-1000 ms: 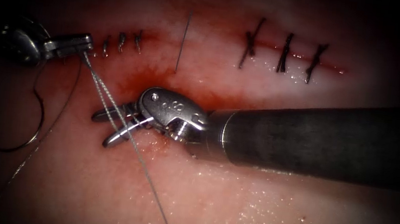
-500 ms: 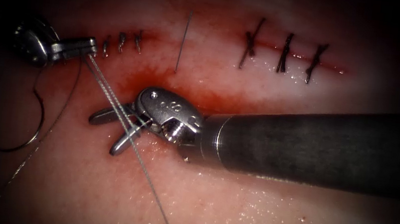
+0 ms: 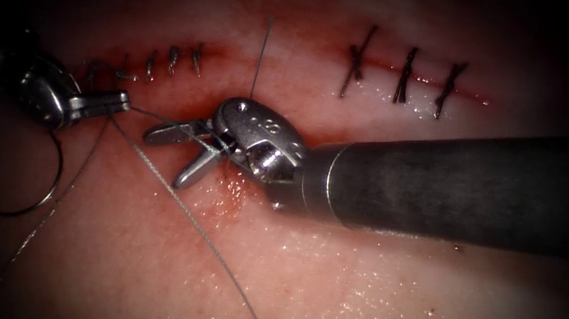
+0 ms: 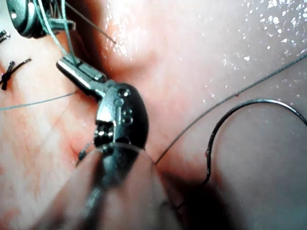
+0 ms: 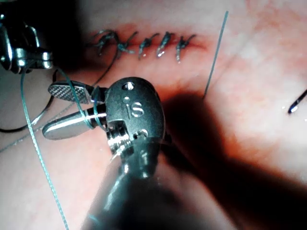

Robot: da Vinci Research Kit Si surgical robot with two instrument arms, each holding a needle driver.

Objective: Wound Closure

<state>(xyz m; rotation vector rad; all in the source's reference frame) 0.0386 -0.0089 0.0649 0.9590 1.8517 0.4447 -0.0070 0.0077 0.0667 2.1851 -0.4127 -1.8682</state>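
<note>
My left tool (image 3: 123, 100) has its jaws shut on the thread (image 3: 173, 193) near the left end of the cut (image 3: 289, 121). In the left wrist view the same jaws (image 4: 72, 67) clamp the thread. My right tool (image 3: 163, 160) comes in from the right with its jaws open, and the thread is looped around them, as the right wrist view (image 5: 50, 110) also shows. The curved needle (image 3: 54, 176) lies free on the tissue at the far left, held by neither tool; it is also seen in the left wrist view (image 4: 259, 101).
Dark stitches (image 3: 174, 60) cross the cut's left part and three more stitches (image 3: 405, 77) its right part. A cut thread end (image 3: 262, 57) stands up between them. Red fluid (image 3: 223, 199) wets the tissue under the right tool.
The right tool moved up toward the cut and the left tool, with the thread now wound round its open jaws. The left tool dropped lower, still holding the thread.
</note>
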